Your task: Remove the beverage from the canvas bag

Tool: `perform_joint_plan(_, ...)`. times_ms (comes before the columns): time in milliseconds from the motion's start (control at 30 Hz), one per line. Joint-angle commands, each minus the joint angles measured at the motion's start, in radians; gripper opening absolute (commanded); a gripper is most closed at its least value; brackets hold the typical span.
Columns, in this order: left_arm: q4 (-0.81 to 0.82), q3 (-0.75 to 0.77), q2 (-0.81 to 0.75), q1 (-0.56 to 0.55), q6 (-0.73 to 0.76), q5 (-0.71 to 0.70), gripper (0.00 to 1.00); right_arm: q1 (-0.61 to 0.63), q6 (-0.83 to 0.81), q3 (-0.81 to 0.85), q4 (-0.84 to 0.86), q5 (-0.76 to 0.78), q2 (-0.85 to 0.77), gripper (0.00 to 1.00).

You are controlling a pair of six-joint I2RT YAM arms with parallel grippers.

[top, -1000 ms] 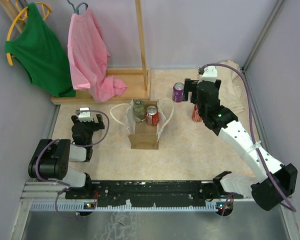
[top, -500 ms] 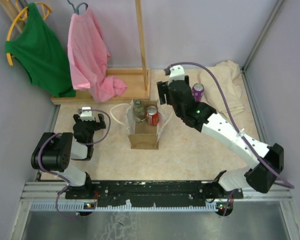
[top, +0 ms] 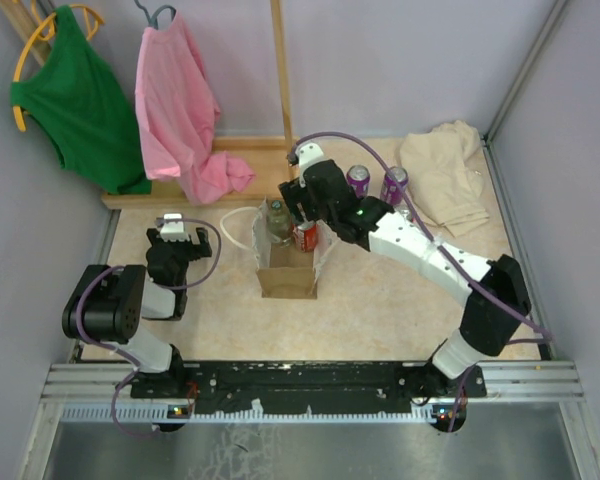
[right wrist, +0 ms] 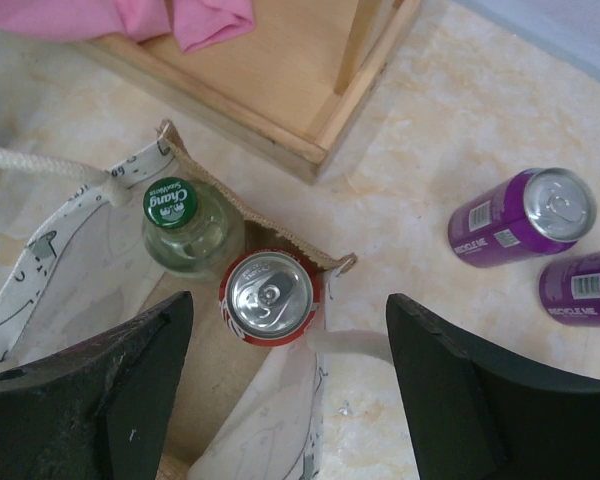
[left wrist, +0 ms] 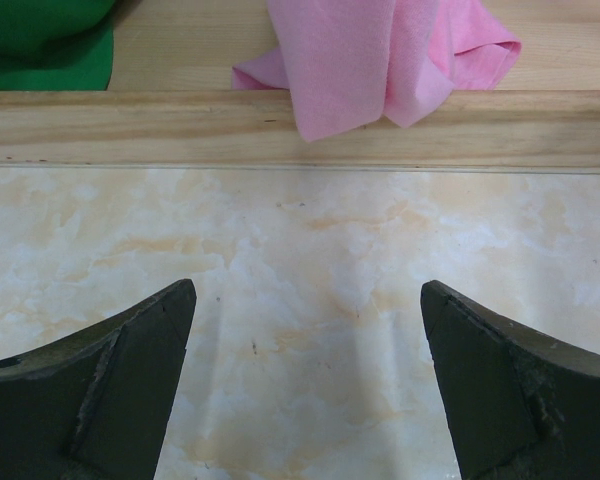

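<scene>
Right claw (right wrist: 290, 300): extended above canvas bag (right wrist: 40, 290), released, red can (right wrist: 271, 296) directly beneath.
Left claw (left wrist: 307, 290): released, low over marbled surface (left wrist: 130, 230).

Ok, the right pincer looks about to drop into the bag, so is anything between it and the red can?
Nothing visible covers the red can: the canvas bag stands open below the right pincer. But the green-capped bottle sits tight against the can, and a white handle lies by its other side, crowding the fingers' path.

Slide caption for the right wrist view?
Open right claw poised above red can and green-capped bottle in the canvas bag.
</scene>
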Motion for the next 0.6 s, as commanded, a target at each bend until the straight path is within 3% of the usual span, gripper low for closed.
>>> perform_joint_plan(0,0.043,0.012,0.007,-0.003,0.003,0.014,1.00,0.006,-0.063,0.040,0.021,-0.082,0.052,0.79)
perform_joint_plan(267,0.042,0.013,0.007,-0.003,0.003,0.013,1.00,0.006,-0.072,0.082,0.011,-0.154,0.145,0.79)
perform_joint_plan(567,0.042,0.013,0.007,-0.003,0.003,0.013,1.00,0.007,-0.074,0.104,-0.014,-0.132,0.209,0.79)
